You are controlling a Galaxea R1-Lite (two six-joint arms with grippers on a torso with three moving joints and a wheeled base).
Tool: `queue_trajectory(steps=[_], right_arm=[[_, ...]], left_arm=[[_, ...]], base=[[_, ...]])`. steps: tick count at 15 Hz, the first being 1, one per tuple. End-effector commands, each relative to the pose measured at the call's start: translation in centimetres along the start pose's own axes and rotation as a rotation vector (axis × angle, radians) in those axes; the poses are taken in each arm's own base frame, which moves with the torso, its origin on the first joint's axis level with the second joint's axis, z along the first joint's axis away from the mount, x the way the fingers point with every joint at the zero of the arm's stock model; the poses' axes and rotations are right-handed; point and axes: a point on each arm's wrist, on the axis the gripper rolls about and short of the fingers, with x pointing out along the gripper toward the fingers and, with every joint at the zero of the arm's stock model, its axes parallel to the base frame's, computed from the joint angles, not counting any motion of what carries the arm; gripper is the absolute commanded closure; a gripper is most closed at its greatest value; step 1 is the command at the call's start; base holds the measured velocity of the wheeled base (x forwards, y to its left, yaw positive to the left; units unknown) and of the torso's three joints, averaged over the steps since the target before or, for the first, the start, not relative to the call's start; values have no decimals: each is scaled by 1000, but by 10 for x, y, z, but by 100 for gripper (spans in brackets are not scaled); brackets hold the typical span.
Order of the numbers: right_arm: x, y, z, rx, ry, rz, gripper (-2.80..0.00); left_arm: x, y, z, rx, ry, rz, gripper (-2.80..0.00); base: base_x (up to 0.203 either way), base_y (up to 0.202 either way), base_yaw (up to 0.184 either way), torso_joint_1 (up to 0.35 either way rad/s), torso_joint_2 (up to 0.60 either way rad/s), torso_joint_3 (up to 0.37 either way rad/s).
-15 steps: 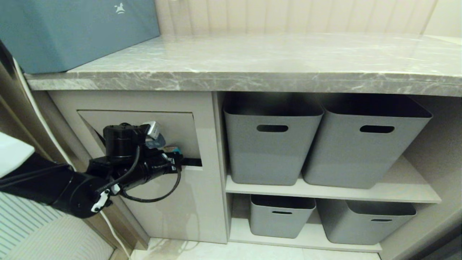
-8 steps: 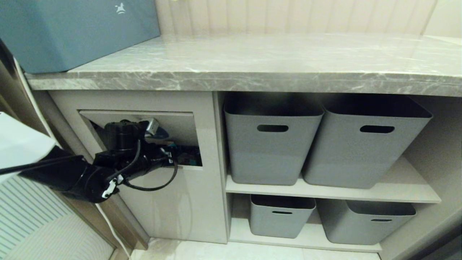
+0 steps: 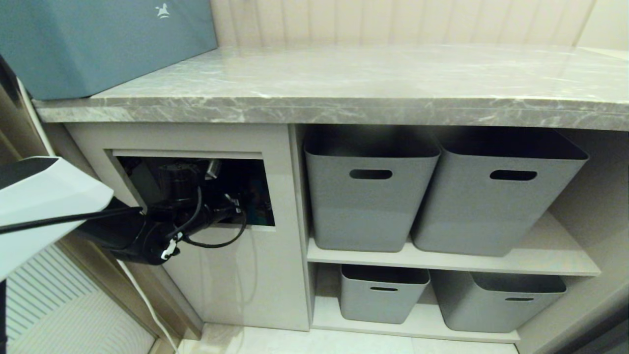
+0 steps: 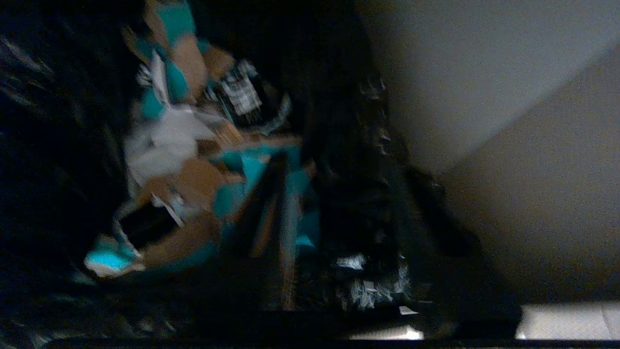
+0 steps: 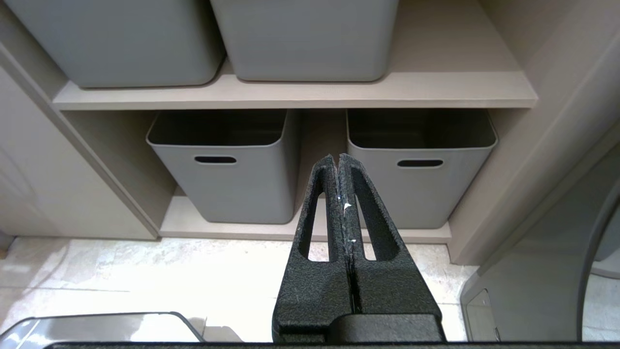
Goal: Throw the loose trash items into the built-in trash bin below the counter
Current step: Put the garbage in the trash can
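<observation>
Deeper than before inside the built-in trash bin (image 3: pixel 275 187): left gripper (image 3: pixel 245 209).

You are looking at a grey marble-look bench (image 3: pixel 373 83) with white veining and a thick front edge. At its far left end a blue-teal box (image 3: pixel 98 44) sits directly on the slab, its corner close to the front edge. Below the bench on the right, the upper shelf (image 3: pixel 442 258) carries two large grey tubs (image 3: pixel 368 206) side by side, nearly touching. The lower shelf (image 5: pixel 300 231) carries two smaller grey tubs (image 5: pixel 223 179), a narrow gap between them. Beneath that you see pale tiled floor (image 5: pixel 145 276).
</observation>
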Motion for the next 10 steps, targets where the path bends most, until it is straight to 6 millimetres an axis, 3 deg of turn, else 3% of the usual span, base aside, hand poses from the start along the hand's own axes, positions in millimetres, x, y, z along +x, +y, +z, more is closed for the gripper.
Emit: queue_trajectory(steps=[1, 5, 10], right_arm=[[0, 0, 0, 1, 2, 0, 0], [0, 0, 0, 1, 2, 0, 0], [0, 0, 0, 1, 2, 0, 0]], left_arm=[[0, 0, 2, 0, -8, -1, -280], [-8, 2, 3, -1, -1, 8, -280], [-34, -3, -8, 8, 54, 10, -280]], base=[[0, 0, 0, 0, 0, 0], [0, 0, 0, 0, 0, 0], [0, 0, 0, 0, 0, 0]])
